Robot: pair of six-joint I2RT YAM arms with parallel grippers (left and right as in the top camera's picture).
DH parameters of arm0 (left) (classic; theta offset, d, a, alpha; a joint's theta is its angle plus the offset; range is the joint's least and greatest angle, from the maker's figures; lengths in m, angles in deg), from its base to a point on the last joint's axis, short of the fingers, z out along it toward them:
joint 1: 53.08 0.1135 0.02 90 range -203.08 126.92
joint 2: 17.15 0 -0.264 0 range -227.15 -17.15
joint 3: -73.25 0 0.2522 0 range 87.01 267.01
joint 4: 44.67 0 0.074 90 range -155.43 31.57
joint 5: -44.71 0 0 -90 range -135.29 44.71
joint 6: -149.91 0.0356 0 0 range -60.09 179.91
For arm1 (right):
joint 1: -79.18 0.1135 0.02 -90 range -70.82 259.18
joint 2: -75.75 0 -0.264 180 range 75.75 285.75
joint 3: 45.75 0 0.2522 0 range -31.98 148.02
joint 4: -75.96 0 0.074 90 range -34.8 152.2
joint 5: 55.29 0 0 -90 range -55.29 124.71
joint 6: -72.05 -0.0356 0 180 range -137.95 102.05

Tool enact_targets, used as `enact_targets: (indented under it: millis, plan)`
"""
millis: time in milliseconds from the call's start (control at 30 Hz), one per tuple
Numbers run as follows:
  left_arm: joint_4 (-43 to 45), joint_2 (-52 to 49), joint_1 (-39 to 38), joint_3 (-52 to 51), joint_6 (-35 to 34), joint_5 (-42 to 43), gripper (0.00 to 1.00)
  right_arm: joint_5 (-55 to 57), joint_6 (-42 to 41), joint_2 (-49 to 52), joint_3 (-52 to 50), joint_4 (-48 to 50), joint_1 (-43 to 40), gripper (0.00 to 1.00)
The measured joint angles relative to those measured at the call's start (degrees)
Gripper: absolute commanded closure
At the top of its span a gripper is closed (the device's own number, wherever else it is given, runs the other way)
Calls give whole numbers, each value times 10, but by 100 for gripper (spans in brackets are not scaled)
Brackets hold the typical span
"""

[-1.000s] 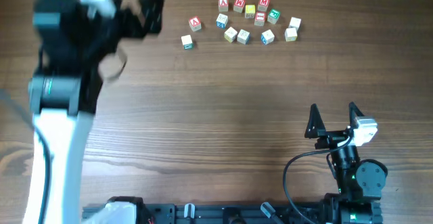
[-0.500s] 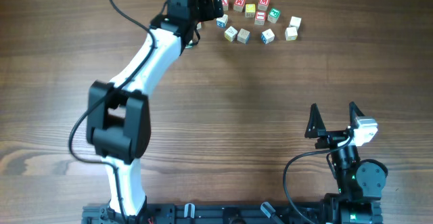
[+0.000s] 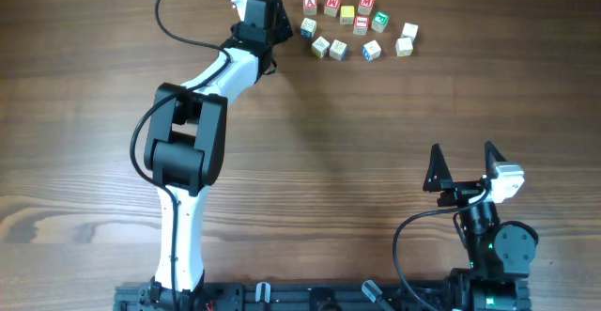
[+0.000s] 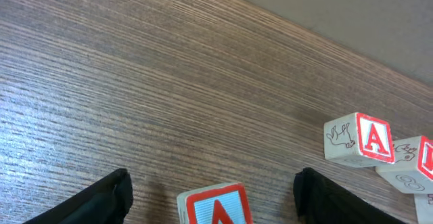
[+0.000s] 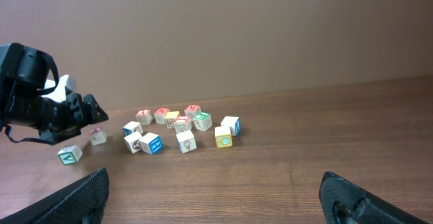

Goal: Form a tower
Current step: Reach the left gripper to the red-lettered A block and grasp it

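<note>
Loose cluster of small pale wooden letter cubes (image 3: 361, 24) at the surface's (image 3: 310, 161) far edge.
Red, blue, green and yellow markings; none are stacked.

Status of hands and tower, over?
Left hand open around red A cube, not gripping. Right hand open, parked. No tower visible yet, cubes loose. Nothing blocking.

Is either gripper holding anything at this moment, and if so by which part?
Nothing is held. The left gripper straddles a red-A cube, gaps on both sides; the right gripper is open and empty.
</note>
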Motion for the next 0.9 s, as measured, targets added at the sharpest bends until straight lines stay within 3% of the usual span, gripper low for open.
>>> enact_targets:
  millis: [267, 367, 500, 667, 900]
  plan:
    - [-9, 0, 0, 0, 32, 9, 21, 0, 0, 0, 0, 0, 0, 0]
    - [-10, -2, 0, 0, 34, 9, 36, 0, 0, 0, 0, 0, 0, 0]
    - [-3, -19, 0, 3, 45, 9, 48, 0, 0, 0, 0, 0, 0, 0]
    - [-6, -24, 0, 5, 66, 15, 70, 0, 0, 0, 0, 0, 0, 0]
    - [-78, -17, 0, 76, 85, 18, 78, 0, 0, 0, 0, 0, 0, 0]
